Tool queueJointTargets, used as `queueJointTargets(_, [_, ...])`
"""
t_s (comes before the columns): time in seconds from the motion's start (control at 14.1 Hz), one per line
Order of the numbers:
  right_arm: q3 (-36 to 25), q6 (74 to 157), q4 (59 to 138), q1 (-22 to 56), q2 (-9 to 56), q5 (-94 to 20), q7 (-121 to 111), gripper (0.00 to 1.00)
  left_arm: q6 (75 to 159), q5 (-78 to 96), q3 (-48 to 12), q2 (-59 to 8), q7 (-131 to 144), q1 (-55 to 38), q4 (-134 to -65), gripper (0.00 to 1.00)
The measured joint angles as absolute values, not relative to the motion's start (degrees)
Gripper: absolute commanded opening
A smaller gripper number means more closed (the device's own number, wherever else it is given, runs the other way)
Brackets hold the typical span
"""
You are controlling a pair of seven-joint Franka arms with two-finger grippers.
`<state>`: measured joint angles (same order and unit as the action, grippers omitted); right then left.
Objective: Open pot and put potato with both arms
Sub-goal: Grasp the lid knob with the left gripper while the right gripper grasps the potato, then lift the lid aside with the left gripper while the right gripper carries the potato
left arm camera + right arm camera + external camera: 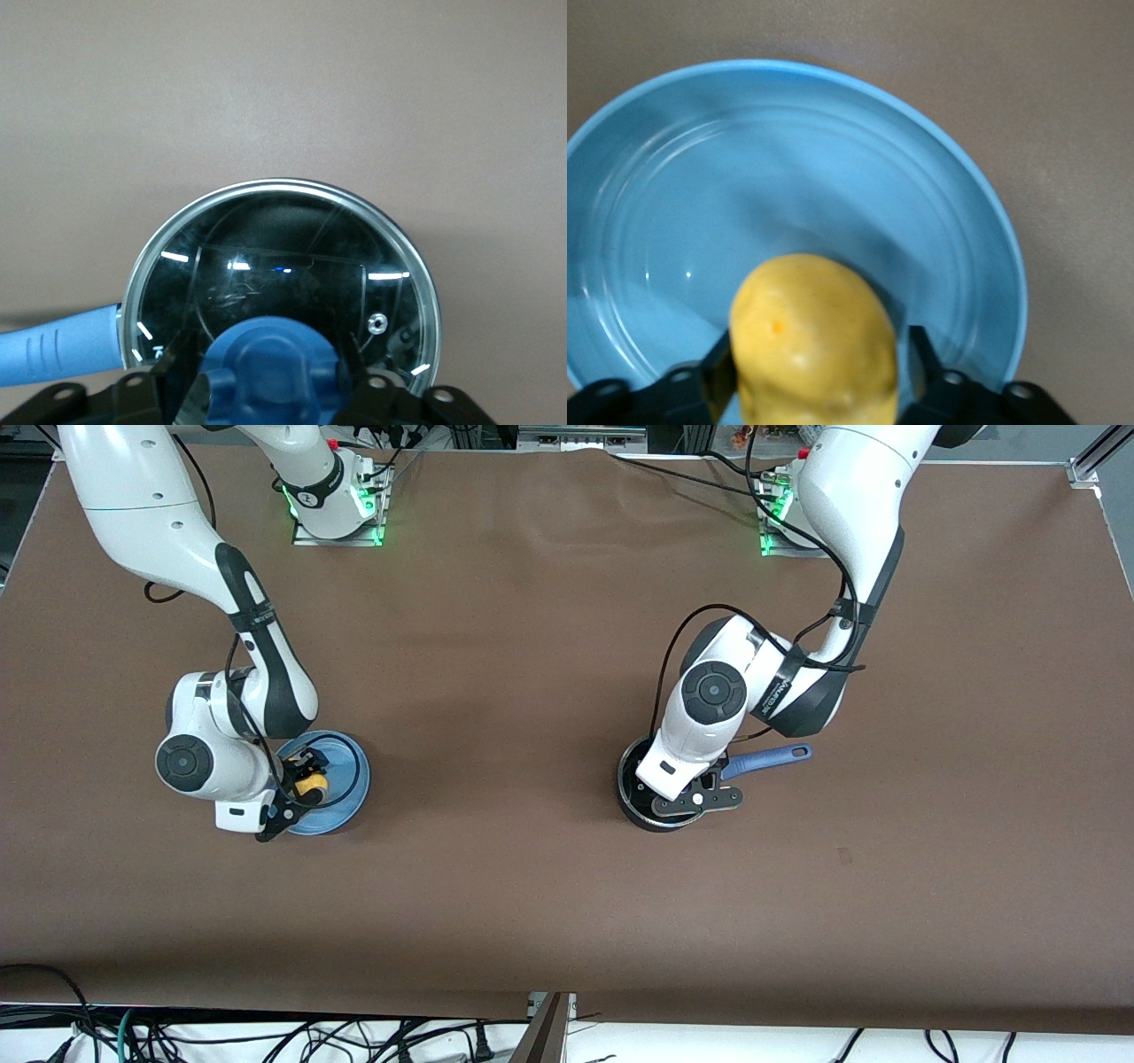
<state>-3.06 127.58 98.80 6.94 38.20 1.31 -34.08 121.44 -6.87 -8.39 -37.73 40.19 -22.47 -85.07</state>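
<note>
Front view showed nothing finished: the lid [282, 282] sat on the pot [656, 790], the left gripper [270, 376] astride its knob [270, 363]. Well apart from the pot, the right gripper [819, 363] was closing around the potato [815, 341] on the plate [921, 177].

One pot [657, 802], one lid [283, 283], one potato [815, 341], one plate [833, 177], two arms.

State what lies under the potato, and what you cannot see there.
Under the potato is the light-blue plate, with the right gripper fingers on either side of it. The patch of plate directly beneath it is covered, so contact cannot be seen.
</note>
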Motion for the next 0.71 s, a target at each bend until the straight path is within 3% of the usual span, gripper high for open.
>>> queueJointTargets(0.07, [-3.1,127.5,98.8,6.9,38.1,0.6,-33.8,0.08,121.4,-6.9,-8.4,-37.7,39.6,-22.5,-85.1,0.57])
queueJointTargets(0.28, [-3.0,126.2,98.2,7.0,37.9,-4.2,-32.3,0.08,121.5,-6.9,-8.4,-37.4,38.0,-22.3,-85.1,0.53])
queueJointTargets(0.71, [-1.5,110.0,90.0,7.6,37.2,-15.8,-14.9,0.08,119.0,-5.2,-8.3,-33.1,31.6,-18.4,-85.1,0.52])
